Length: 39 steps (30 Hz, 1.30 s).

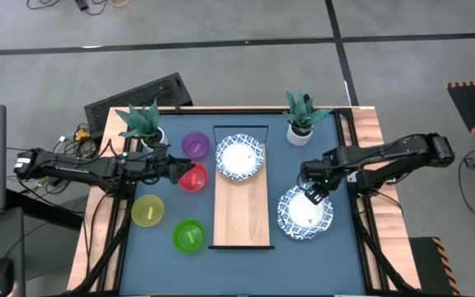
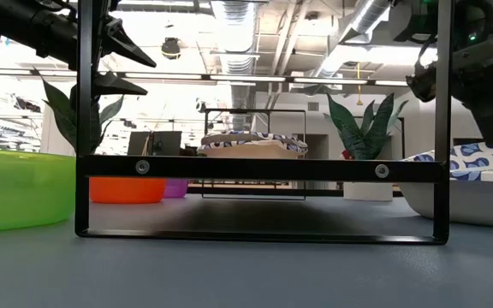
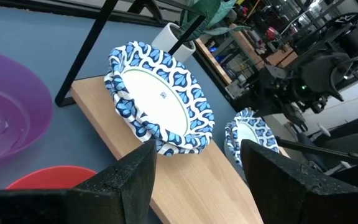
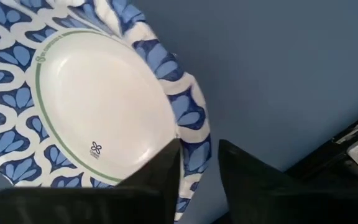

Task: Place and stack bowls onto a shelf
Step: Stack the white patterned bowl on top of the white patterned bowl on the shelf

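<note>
The shelf (image 1: 241, 210) is a light-wood plank lying mid-table. One white bowl with a blue-patterned rim (image 1: 240, 157) sits on its far end. A second such bowl (image 1: 304, 212) rests stacked in a third on the blue table to the right of the plank. My right gripper (image 4: 199, 168) points down over this bowl's far-right rim, narrowly open, with one finger inside the rim and one outside. My left gripper (image 3: 194, 180) hovers open and nearly level above the red bowl (image 1: 192, 177). The purple (image 1: 195, 146), yellow (image 1: 148, 210) and green (image 1: 189, 236) bowls stand on the table left of the plank. My right gripper comes from above with the bowl's fluted rim (image 4: 194, 146) in the gap between its fingers, one finger over the white inside and one over the table outside. I cannot tell whether either finger touches the rim. The bowl rests stacked in another like it.
Two potted plants in white pots (image 1: 143, 124) (image 1: 301, 115) stand at the table's far corners. A black metal frame (image 2: 264, 167) rises around the plank's near end. Wooden side rails (image 1: 369, 165) border the blue tabletop.
</note>
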### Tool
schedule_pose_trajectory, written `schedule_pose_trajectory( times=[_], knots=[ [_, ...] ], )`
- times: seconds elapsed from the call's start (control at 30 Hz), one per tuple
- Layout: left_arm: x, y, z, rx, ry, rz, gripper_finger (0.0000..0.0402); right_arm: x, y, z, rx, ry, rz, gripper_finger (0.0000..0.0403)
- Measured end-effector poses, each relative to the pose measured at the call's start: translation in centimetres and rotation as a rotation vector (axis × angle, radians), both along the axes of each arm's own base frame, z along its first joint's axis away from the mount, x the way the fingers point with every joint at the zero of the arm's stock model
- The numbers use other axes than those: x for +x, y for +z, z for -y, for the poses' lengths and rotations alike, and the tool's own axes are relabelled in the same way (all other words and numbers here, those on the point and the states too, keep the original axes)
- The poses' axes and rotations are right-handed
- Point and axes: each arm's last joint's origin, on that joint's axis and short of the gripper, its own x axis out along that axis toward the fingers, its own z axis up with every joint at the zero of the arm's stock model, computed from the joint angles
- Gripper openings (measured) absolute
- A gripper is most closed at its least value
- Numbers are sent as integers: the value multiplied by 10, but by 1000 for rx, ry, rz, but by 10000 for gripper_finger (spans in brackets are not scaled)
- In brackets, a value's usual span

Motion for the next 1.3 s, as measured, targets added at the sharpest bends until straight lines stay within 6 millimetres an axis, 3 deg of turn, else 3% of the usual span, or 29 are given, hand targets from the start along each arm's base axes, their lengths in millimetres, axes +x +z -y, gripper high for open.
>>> schedule_pose_trajectory(
  times=[0.3, 0.6, 1.07, 1.3],
  knots=[
    [0, -1, 0, 2, -1, -13, 218, 0, 0, 1, 4, -7, 2, 20],
    [0, -1, 0, 1, -1, -13, 218, -2, 7, -1, 71, -17, 31, 20],
    [0, -1, 0, 0, -1, -13, 218, 0, 79, 7, 41, -107, 338, 20],
    [0, -1, 0, 0, -1, -12, 218, 15, 111, 21, -17, -103, 575, 20]
  ],
)
